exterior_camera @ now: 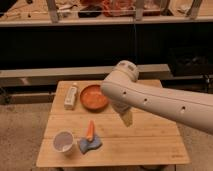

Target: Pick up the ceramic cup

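While tool (127, 118) hangs over table (150, 145) centre, jaws apart, ceramic cup (64, 141) stands well apart, near corner; packet (71, 96) label unreadable.

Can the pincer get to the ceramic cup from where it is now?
Probably yes. The pincer hangs above mid-table, right of the ceramic cup; the carrot and blue sponge lie between, but both are low and the cup's top is uncovered.

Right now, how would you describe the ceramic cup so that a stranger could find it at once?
On the wooden table, look at the near left corner: the ceramic cup stands there, beside a blue object. The hand hangs over the table's middle, apart from it. Unlike the wide orange bowl behind, it is small, white and round.
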Controlling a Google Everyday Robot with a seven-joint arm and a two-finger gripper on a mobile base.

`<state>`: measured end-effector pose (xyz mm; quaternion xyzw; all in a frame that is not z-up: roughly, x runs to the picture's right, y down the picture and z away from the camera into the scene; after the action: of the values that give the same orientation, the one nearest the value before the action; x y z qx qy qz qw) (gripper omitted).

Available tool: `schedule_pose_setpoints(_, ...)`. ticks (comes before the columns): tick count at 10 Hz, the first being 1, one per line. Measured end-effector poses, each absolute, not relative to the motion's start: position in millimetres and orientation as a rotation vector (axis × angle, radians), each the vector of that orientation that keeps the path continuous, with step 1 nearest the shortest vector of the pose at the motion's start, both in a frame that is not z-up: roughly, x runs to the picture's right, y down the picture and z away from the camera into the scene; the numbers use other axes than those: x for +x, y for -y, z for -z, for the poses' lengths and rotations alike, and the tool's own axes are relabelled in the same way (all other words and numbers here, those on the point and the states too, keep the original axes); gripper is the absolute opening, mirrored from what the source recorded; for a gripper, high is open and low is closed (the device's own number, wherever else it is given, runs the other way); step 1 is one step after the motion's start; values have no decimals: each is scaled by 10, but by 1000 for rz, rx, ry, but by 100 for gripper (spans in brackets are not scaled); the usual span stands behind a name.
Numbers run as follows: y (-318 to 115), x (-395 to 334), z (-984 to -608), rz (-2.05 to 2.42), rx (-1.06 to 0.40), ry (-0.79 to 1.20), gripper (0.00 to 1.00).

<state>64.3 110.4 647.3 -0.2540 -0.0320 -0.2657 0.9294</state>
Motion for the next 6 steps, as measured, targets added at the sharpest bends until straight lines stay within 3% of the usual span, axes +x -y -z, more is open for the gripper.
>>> schedule_pose_setpoints(6, -1130, 16, -6432, 660, -504, 148, 80)
